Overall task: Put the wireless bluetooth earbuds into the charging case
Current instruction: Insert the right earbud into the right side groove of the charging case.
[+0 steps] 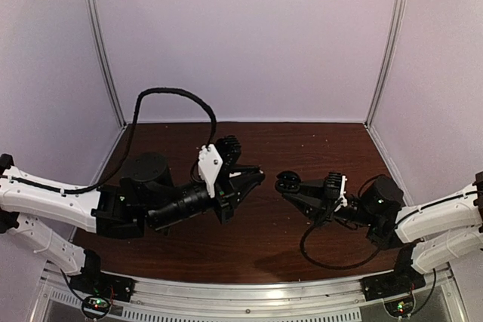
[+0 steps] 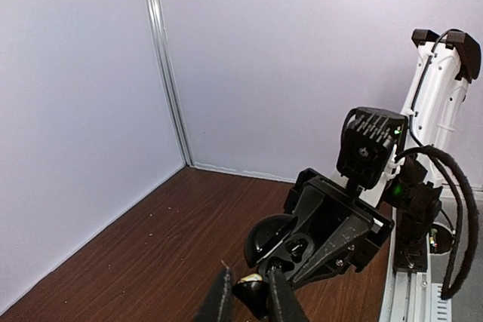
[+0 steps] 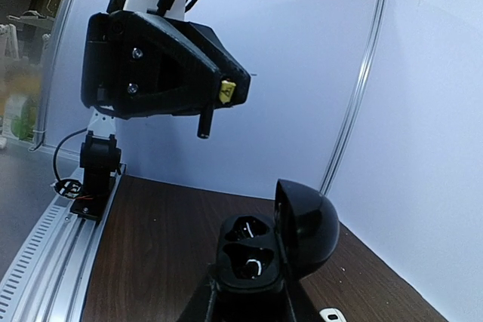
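A dark brown wood-grain table (image 1: 302, 148) sits inside pale lavender walls (image 1: 249, 35) with aluminium posts (image 1: 385, 43) in the back corners and a ribbed metal rail (image 1: 249, 292) along the near edge. A yellow patch shows on the small thing at the left gripper's fingertips, with no print that can be read. The right gripper (image 1: 290, 185) is clamped on the base of the black charging case (image 3: 253, 254) and holds it off the table with its lid (image 3: 306, 224) swung upright. Both wells are empty. The left gripper (image 1: 256, 177) faces the case from just beside it, tips apart from it. Its fingers (image 2: 219, 299) are narrow around a small dark rounded thing with a pale spot, apparently the black earbud (image 2: 250, 292). A small white part of the right gripper shows near the case, cut off by the frame edge.
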Motion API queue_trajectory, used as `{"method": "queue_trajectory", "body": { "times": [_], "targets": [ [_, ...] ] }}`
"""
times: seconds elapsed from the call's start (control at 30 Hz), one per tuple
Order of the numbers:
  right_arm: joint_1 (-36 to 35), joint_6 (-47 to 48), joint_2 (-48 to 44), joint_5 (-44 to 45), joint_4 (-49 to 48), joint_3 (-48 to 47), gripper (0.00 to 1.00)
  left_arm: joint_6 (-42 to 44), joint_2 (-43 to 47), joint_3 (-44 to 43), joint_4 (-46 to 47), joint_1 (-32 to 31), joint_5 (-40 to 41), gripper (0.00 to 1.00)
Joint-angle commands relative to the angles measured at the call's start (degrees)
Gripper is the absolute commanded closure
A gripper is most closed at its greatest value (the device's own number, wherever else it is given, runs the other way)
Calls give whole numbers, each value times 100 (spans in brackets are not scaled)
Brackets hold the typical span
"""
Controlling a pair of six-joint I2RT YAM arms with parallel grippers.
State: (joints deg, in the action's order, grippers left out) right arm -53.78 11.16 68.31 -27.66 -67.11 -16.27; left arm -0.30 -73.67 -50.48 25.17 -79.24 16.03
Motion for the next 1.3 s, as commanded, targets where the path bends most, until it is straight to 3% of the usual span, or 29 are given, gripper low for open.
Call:
{"method": "queue_trajectory", "body": {
  "times": [0.0, 0.63, 1.27],
  "targets": [
    [-111, 163, 86, -78, 22, -228, 100, 511, -160, 22, 720, -29, -265, 84],
    [-331, -860, 642, 39, -738, -324, 100, 915, -617, -88, 858, -26, -206, 84],
    [-518, -911, 631, 201, -650, -372, 100, 955, -866, -176, 791, -21, -90, 84]
  ]
}}
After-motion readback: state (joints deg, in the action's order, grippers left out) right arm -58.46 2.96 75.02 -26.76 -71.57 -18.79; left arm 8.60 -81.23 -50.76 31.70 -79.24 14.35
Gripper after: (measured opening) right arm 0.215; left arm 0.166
